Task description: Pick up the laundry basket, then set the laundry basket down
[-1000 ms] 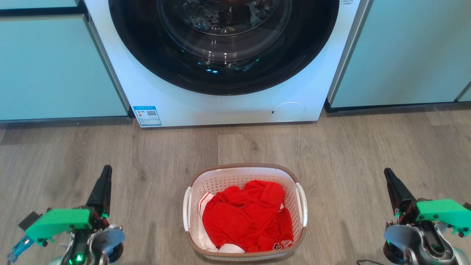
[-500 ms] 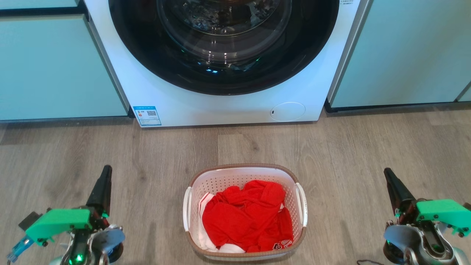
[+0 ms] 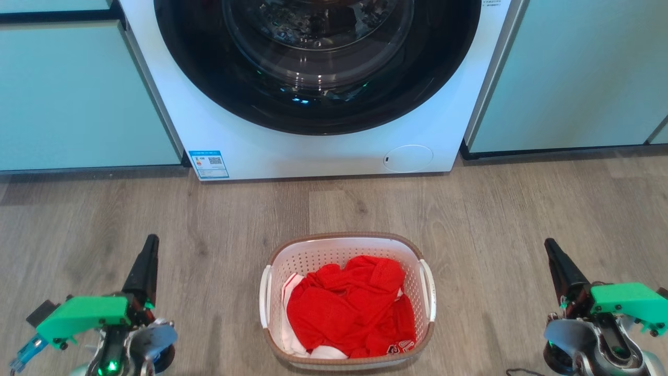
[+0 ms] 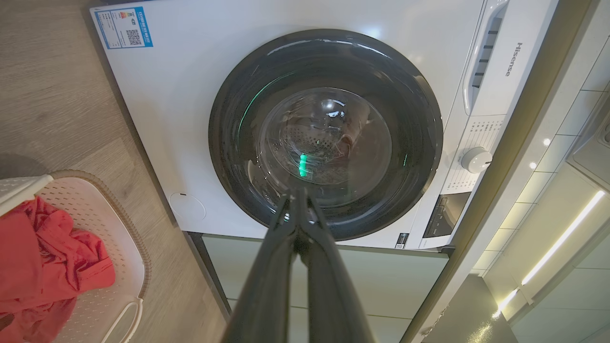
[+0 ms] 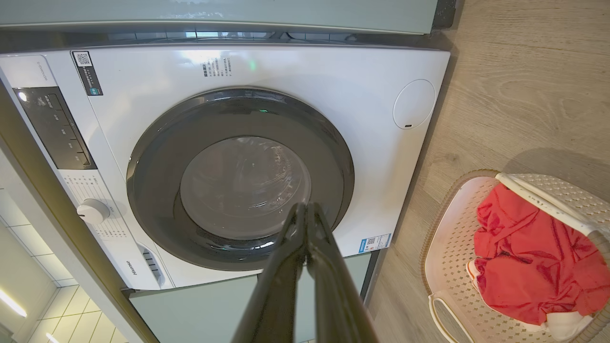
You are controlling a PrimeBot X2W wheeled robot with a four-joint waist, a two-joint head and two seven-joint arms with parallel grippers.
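Floor of grey-brown wood planks [image 3: 209, 219] holds the small white plastic laundry basket [image 3: 334, 254] with little holes, rounded corners and a brown woven-look rim. It stands flat in the middle, in front of the big white washing machine [image 3: 313, 156] with the round dark door, not touching it. A crumpled red cloth [image 3: 349, 308] lies inside.

The left pincer [image 3: 150, 249] is low on the left and the right pincer [image 3: 552, 251] is low on the right. Both point forward at the washing machine. In each wrist view the two long dark fingers [image 4: 274, 276] are pressed together at the tips, so both pincers are closed tight and hold nothing. Both are well apart from the basket.

The basket sits between the two pincers. Its white left handle [image 3: 265, 295] faces the left pincer and its white right handle [image 3: 429, 292] faces the right pincer. It looks a little wider from side to side than from front to back, but the slanted view makes that hard to be sure of. Neither arm looks nearer than the other.

I think the pick-up has not begun. Each pincer would need to open, swing inward and go down to its own handle, and both should lift together so the basket does not tip
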